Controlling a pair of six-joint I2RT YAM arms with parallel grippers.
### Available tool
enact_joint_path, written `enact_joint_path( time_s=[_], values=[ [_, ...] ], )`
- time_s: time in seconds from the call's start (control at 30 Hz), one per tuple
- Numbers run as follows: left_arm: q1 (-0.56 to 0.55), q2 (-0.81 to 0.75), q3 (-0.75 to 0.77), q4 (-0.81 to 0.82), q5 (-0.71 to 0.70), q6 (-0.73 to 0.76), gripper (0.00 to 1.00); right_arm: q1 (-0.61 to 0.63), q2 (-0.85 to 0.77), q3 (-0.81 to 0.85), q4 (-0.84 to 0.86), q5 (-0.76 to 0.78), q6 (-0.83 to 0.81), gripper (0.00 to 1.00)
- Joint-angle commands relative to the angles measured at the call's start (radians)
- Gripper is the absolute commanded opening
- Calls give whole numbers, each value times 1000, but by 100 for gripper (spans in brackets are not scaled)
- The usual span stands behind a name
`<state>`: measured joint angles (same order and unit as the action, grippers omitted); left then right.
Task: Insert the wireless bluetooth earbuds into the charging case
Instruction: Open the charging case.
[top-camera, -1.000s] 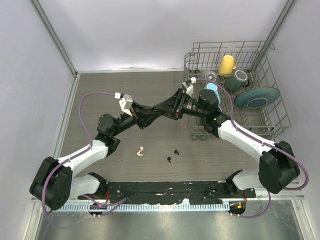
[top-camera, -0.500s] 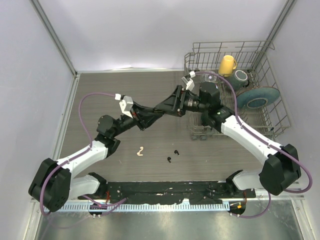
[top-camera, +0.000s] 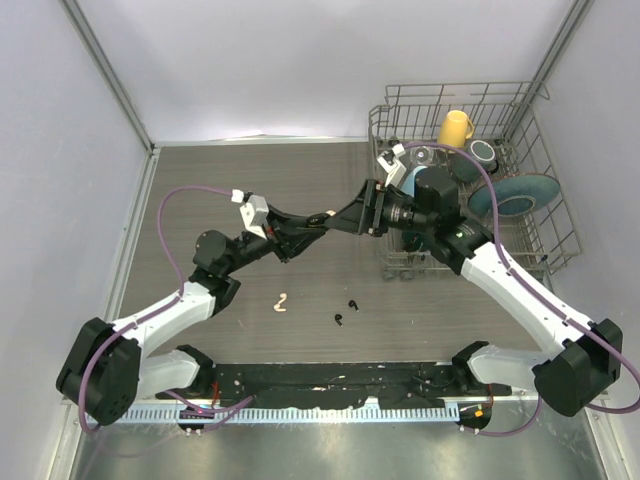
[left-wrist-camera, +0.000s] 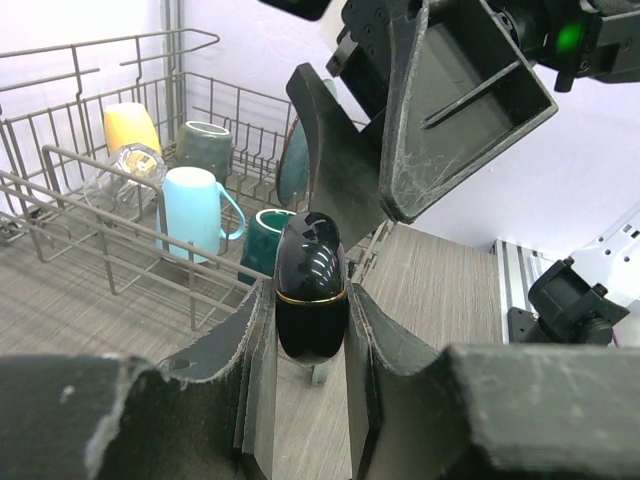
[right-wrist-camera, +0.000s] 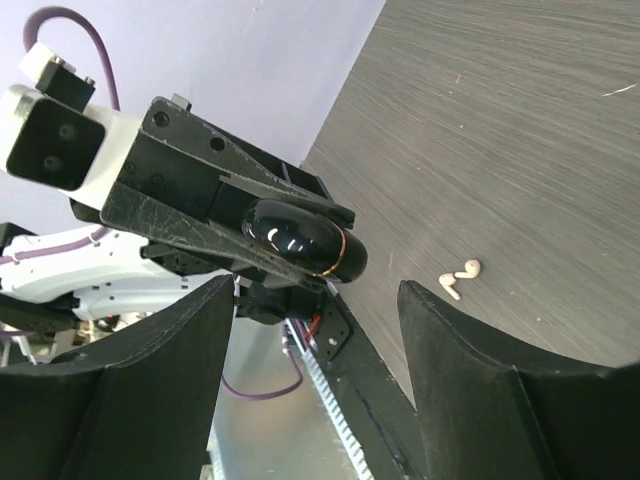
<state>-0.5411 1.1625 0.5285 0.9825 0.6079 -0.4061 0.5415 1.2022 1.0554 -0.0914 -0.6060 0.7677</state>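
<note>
A glossy black charging case (left-wrist-camera: 312, 285) with a thin gold seam sits closed between the fingers of my left gripper (left-wrist-camera: 310, 310), which is shut on it and holds it above the table (top-camera: 250, 190). The right wrist view shows the case (right-wrist-camera: 300, 240) just beyond my right gripper (right-wrist-camera: 318, 300), whose jaws stand open and apart from it. From above, the left gripper (top-camera: 318, 220) and right gripper (top-camera: 352, 215) face each other tip to tip. A cream-white pair of earbuds (top-camera: 281, 302) and a black pair of earbuds (top-camera: 345, 312) lie on the table nearer the arm bases.
A wire dish rack (top-camera: 545, 240) stands at the back right, holding a yellow mug (top-camera: 455, 128), a light blue cup (left-wrist-camera: 192, 205), dark mugs and a teal plate (top-camera: 512, 195). Grey walls close in the left and back.
My right gripper has opened wider and drawn back to the right, away from the case. The left gripper still holds the case in much the same spot.
</note>
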Motion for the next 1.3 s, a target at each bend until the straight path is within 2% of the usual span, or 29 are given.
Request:
enact_joint_path(
  time_s=[0.0, 0.1, 0.47, 0.7, 1.27],
  values=[
    [-2, -34, 24, 31, 24, 38, 0, -3, -36, 58, -93, 20, -149, 72],
    [-3, -35, 30, 33, 30, 33, 0, -3, -38, 58, -120, 25, -154, 70],
    [-26, -32, 45, 21, 39, 32, 0, 0, -16, 37, -51, 40, -85, 68],
    [-45, -38, 47, 18, 44, 46, 0, 0, -6, 20, -30, 101, -54, 67],
    [-56, -57, 56, -38, 55, 98, 0, -12, 46, 20, 65, 57, 64, 67]
  ],
)
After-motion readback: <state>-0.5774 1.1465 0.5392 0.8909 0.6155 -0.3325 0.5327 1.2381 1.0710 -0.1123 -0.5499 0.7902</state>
